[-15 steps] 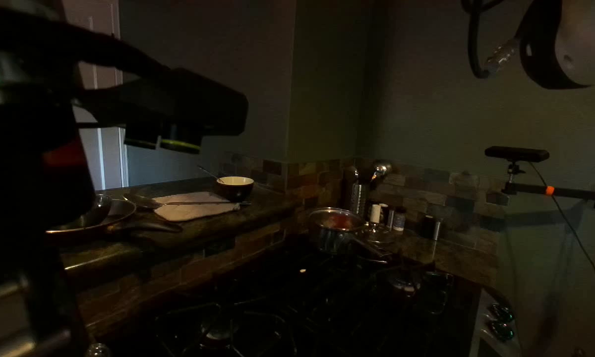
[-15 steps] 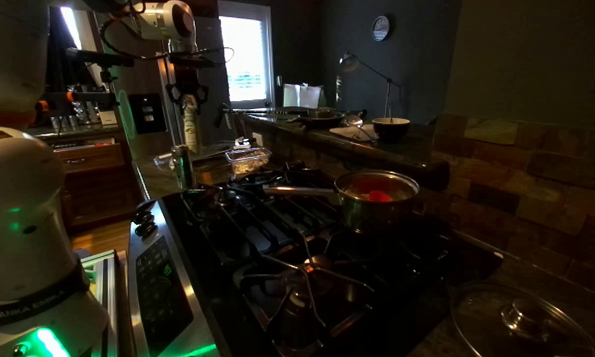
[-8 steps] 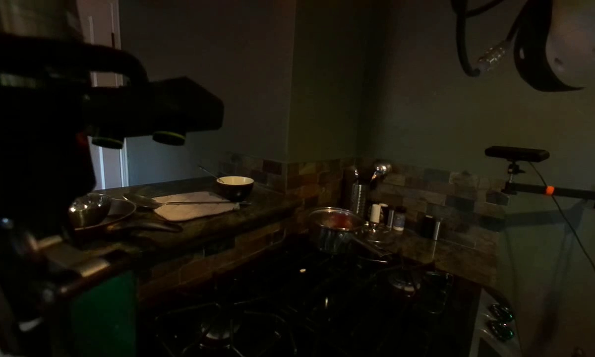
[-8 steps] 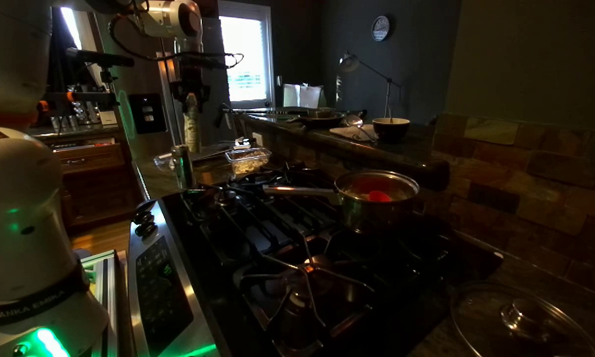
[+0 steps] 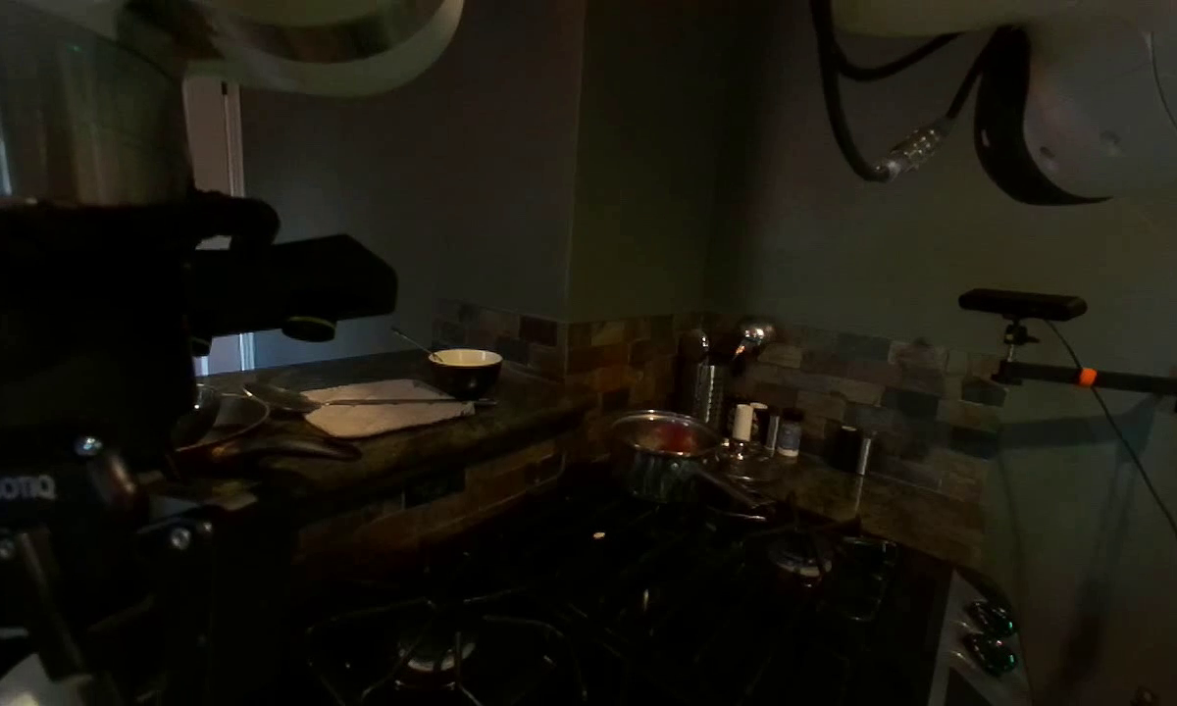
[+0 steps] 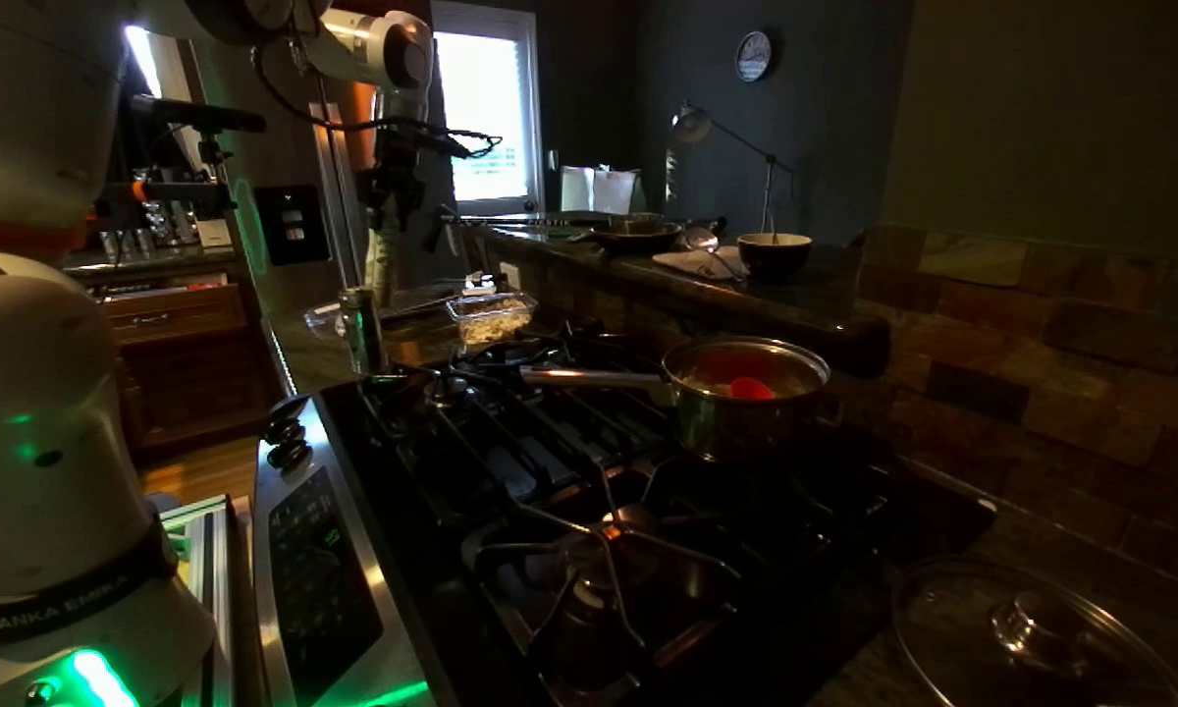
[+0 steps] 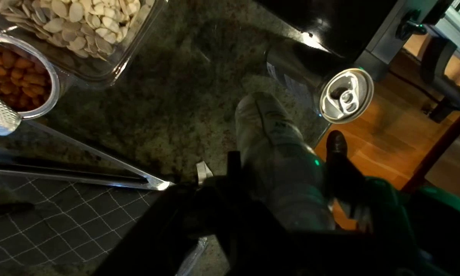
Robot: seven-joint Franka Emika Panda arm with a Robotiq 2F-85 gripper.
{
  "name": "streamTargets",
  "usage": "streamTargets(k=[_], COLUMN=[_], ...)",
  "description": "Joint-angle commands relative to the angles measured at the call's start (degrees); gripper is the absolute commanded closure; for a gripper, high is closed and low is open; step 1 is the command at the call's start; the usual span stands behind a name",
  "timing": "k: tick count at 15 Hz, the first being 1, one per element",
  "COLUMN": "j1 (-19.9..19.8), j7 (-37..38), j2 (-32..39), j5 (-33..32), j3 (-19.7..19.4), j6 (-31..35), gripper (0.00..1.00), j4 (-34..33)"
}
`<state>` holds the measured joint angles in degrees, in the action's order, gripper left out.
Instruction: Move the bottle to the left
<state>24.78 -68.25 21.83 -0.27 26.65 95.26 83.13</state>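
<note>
The bottle [image 6: 382,263] is slim and whitish with faint greenish print. In an exterior view it hangs below my gripper [image 6: 390,218] with its top leaning slightly right. In the wrist view my gripper [image 7: 284,149] has one finger on each side of the bottle [image 7: 270,122], and both fingers seem to touch it. The gripper looks shut on the bottle. Its far end points down at the dark counter, and I cannot tell whether it touches. In an exterior view the dark gripper body [image 5: 69,549] fills the lower left, and the bottle is mostly hidden there.
A dark can [image 7: 347,96] stands on the counter close beside the bottle. A clear tub of seeds [image 7: 115,73], a jar of almonds [image 7: 50,92], metal tongs [image 7: 99,153] and a checked cloth [image 7: 61,222] lie around. A pot [image 6: 736,432] sits on the stove.
My gripper has moved only very slightly, with the bottle moving along. The bottle's lean has changed from top-left to top-right.
</note>
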Motion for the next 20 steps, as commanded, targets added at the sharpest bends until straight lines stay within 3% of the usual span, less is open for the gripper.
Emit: streamTargets(k=[1, 2, 3, 7, 14, 20], j1=[0.5, 0.39, 0.36, 1.7, 2.56, 3.82], j7=[-0.07, -0.07, -0.07, 4.37, 6.38, 12.73], j2=[0.41, 0.5, 0.51, 1.73, 6.52, 6.31], j5=[0.27, 0.35, 0.41, -1.85, -4.07, -11.07], j3=[-0.9, -0.99, -1.01, -1.97, -3.14, -5.54], j6=[-0.36, -0.37, -0.37, 5.1, 8.94, 14.08], gripper=[0.42, 0.42, 0.67, 0.67, 0.67, 0.67], j4=[-0.77, -0.9, -0.99, 0.07, -0.87, -0.12])
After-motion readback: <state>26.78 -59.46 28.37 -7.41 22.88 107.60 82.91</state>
